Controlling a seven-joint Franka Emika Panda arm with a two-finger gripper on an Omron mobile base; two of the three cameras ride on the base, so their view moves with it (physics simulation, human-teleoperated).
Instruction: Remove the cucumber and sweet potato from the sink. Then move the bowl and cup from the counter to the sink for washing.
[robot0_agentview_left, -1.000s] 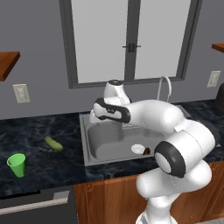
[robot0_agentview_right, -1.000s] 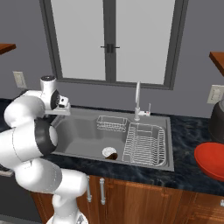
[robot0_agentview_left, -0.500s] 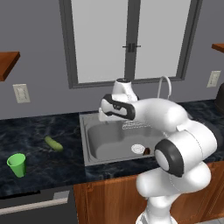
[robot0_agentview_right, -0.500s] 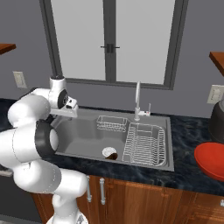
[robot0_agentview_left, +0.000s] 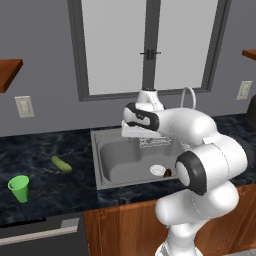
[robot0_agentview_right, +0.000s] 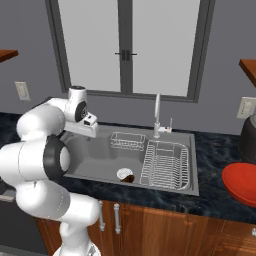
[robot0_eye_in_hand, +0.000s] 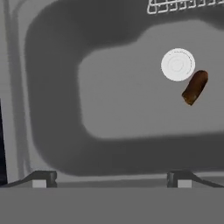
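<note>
The sweet potato is a dark reddish-brown lump on the floor of the sink, right beside the round white drain. It also shows at the sink's front. The pale green cucumber lies on the dark counter left of the sink, and the green cup stands further left. At the far right, the red bowl rests on the counter. My gripper hovers over the sink's left part, open and empty, fingertips wide apart.
A wire basket sits at the back of the sink and a wire dish rack fills its right side. The curved faucet rises behind them. A dark appliance stands beyond the bowl.
My hand has moved right, from the sink's left rim to above the basin. The jaws stayed open. The cucumber and cup have not moved.
</note>
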